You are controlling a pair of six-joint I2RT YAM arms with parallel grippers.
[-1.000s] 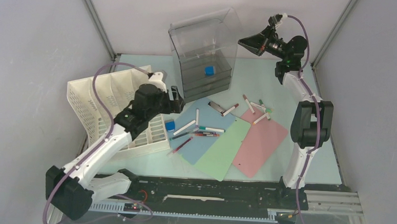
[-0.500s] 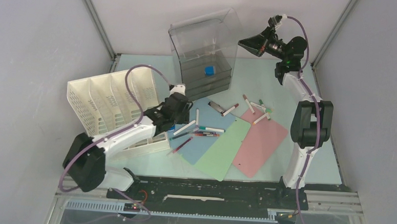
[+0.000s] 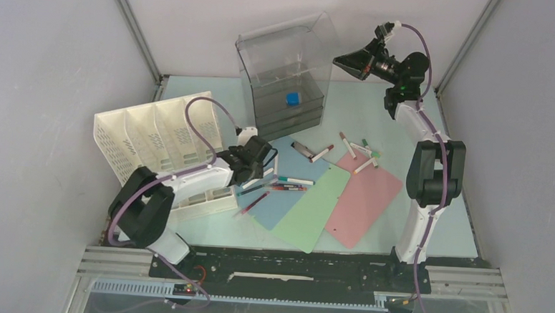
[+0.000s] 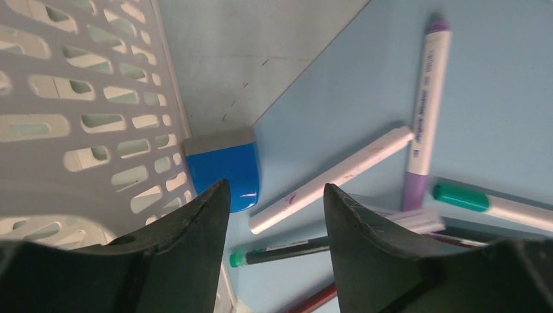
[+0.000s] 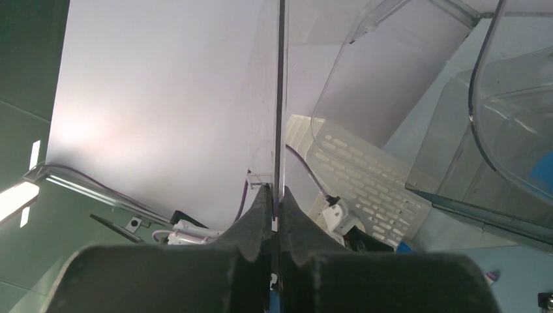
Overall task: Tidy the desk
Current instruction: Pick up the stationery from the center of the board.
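Observation:
The desk [image 3: 377, 111] is a pale mint-green tabletop. My left gripper [image 3: 251, 174] is open and empty, low over the left edge of a blue sheet [image 3: 283, 203]. In the left wrist view the left gripper [image 4: 275, 189] has its jaws wide apart above a white pen [image 4: 339, 176] and a black green-capped pen [image 4: 287, 248]. A blue eraser [image 4: 222, 168] lies just ahead of the left finger, against the white file rack [image 4: 78, 98]. My right gripper [image 3: 341, 59] is raised and shut on the thin clear panel [image 5: 279, 98] at the top of the clear drawer box [image 3: 286, 71].
Several pens lie on the blue sheet [image 3: 287, 182] and more on a pink sheet [image 3: 366, 197]. A green sheet [image 3: 311, 208] lies between them. The file rack [image 3: 153, 139] stands at the left. A small blue cube [image 3: 292, 98] sits inside the drawer box.
My left arm has come down low over the eraser and pens. My right arm has not moved.

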